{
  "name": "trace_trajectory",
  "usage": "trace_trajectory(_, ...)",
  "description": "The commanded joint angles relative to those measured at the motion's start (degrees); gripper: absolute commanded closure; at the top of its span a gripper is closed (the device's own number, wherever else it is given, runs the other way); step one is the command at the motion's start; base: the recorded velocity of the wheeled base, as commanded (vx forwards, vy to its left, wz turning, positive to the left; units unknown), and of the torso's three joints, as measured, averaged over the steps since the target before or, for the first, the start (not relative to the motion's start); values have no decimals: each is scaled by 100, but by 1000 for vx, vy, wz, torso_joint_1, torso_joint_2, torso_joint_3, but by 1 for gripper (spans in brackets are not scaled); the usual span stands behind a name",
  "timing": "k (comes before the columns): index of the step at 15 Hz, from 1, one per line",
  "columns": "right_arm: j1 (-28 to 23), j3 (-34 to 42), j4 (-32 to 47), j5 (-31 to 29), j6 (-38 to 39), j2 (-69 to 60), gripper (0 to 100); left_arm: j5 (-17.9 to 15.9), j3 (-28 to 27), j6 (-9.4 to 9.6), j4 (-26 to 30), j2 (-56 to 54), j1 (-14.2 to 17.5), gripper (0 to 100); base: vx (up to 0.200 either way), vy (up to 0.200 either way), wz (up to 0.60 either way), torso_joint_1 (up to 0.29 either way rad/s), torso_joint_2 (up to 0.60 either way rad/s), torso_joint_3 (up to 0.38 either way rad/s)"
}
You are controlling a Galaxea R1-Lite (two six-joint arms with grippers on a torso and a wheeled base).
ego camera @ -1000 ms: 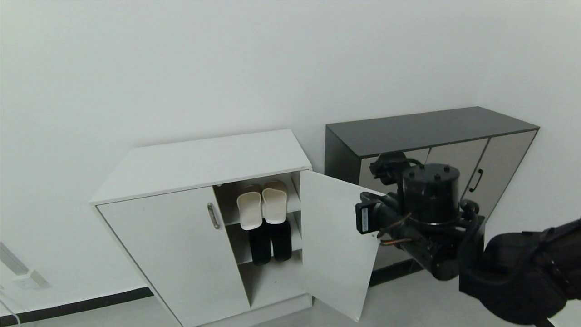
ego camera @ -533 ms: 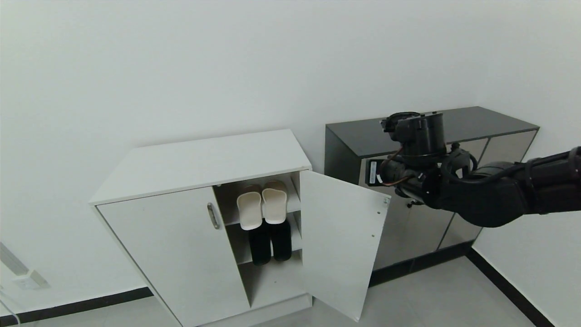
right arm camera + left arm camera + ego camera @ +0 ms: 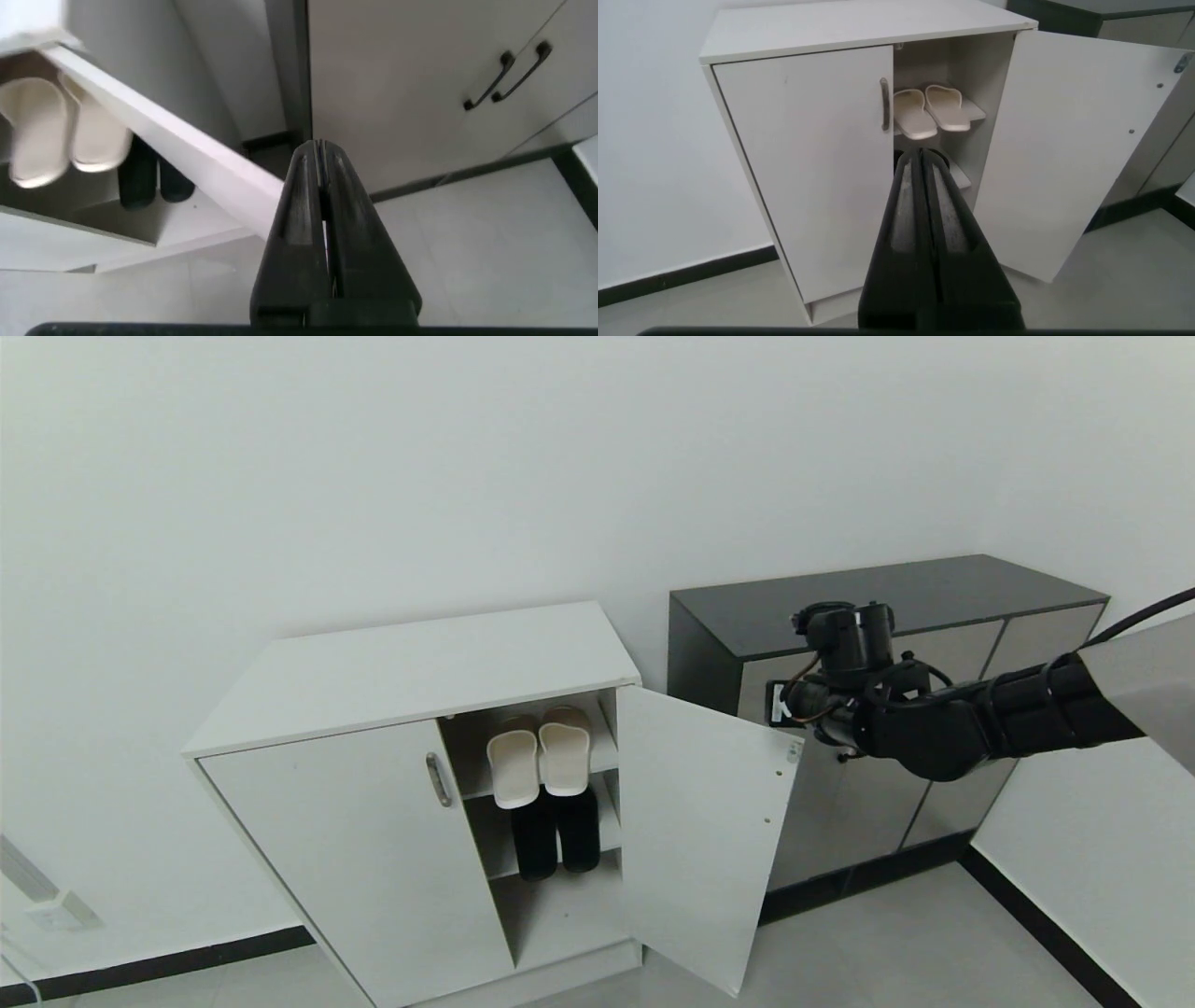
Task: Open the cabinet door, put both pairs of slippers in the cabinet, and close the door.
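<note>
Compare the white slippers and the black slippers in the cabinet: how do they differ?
The white slippers are pale and lie on the upper shelf; the black slippers are dark and lie on the lower shelf, just beneath. Each pair lies side by side inside the open cabinet.

- Plain white wall [image 3: 467,476] at the back, evenly lit.
- Pale grey floor [image 3: 887,952], with a black skirting strip [image 3: 140,971] along the wall's foot.
- Black-topped sideboard with glossy grey doors [image 3: 887,593] stands against the wall near the right corner; it has curved black door handles [image 3: 490,84].
</note>
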Motion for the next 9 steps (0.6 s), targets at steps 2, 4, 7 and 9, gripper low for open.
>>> trace_trajectory(2, -131, -29, 1, 45, -1, 281, 100, 2, 0, -3, 0, 5, 1, 100, 0, 0, 0, 0, 0, 0)
trace_trajectory(4, -158, -29, -8, 54, -1, 343, 100, -6, 0, -3, 0, 5, 1, 100, 0, 0, 0, 0, 0, 0)
trace_trajectory(7, -158, -29, -8, 54, 8, 431, 100, 2, 0, -3, 0, 5, 1, 100, 0, 0, 0, 0, 0, 0)
trace_trajectory(9, -158, -20, -8, 45, 43, 448, 100, 2, 0, -3, -9, 5, 1, 100, 0, 0, 0, 0, 0, 0)
